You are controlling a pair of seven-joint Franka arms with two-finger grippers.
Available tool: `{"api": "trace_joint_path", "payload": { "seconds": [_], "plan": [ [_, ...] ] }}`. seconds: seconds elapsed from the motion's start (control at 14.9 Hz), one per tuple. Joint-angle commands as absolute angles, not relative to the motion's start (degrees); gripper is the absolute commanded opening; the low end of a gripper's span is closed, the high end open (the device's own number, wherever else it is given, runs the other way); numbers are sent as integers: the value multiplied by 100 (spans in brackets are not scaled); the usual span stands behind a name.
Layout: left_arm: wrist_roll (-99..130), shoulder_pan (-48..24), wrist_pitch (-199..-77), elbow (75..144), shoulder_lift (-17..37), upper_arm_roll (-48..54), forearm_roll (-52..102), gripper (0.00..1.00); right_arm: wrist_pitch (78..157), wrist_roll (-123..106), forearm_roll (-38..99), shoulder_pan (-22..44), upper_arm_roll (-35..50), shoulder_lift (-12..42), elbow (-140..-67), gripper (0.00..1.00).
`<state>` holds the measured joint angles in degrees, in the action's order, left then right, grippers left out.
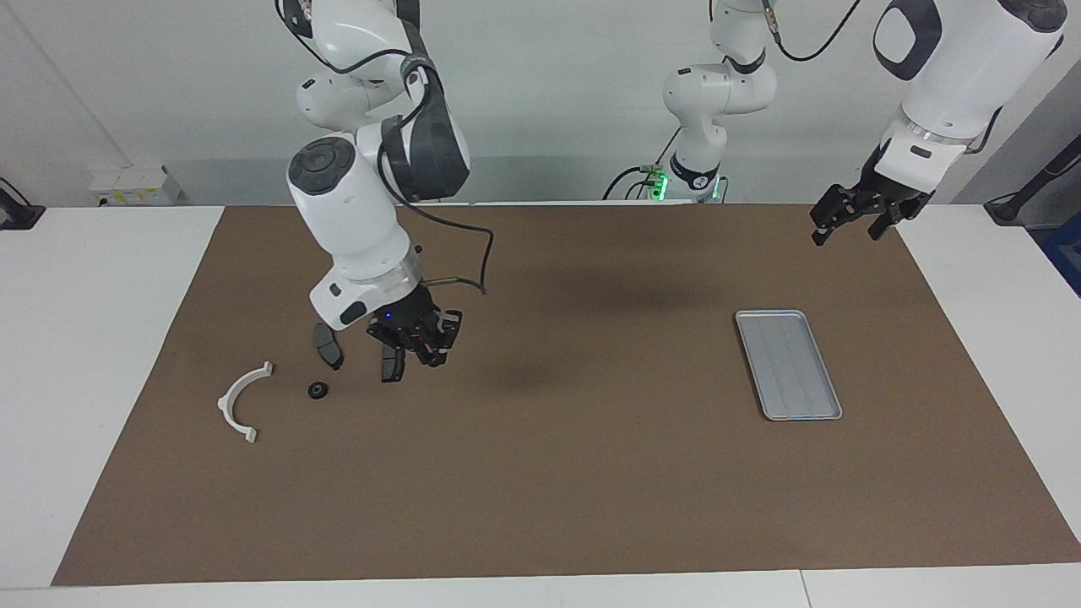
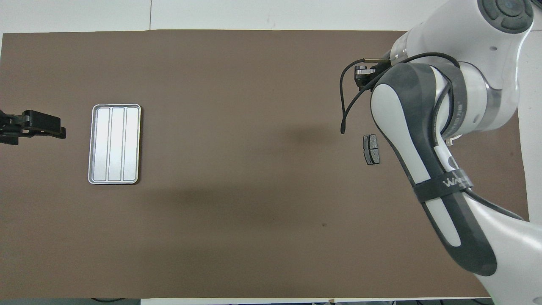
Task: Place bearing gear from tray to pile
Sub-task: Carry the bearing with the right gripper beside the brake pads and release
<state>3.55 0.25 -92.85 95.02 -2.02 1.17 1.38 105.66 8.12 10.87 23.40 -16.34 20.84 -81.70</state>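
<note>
A: Which step is in hand?
B: Judging by the layout, the last one. The gear (image 1: 318,390) lies in the pile, between the bracket (image 1: 240,404) and two pads (image 1: 328,345). The tray (image 1: 788,363) holds nothing.

A: Gripper states?
B: Right gripper (image 1: 432,353) hangs over the pad nearest the tray, fingertips slightly apart as if gripping something, nothing visibly held. Left gripper (image 1: 853,218) waits past the tray, at the left arm's end of the table, jaws apart, empty.

A: Next move?
B: Probably carry the right arm on over the pile, then open its gripper; that pad sits just below it
</note>
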Motion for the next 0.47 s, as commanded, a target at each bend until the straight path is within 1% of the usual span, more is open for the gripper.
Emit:
{"api": "trace_joint_path", "payload": {
  "seconds": [0.0, 0.2, 0.34, 0.4],
  "plan": [
    [360, -9, -9237, 9475, -229, 97, 211, 100, 10406, 625, 581, 1593, -916, 1891, -8349, 0],
    [360, -9, -9237, 9475, -246, 97, 211, 100, 10555, 379, 448, 1232, -739, 1680, -8945, 0],
    [360, -9, -9237, 9475, -246, 97, 211, 100, 10818, 290, 396, 1021, -590, 1487, -9445, 0],
    [360, -9, -9237, 9475, -246, 97, 211, 100, 11089, 290, 291, 846, -389, 1372, -9761, 0]
  ]
}}
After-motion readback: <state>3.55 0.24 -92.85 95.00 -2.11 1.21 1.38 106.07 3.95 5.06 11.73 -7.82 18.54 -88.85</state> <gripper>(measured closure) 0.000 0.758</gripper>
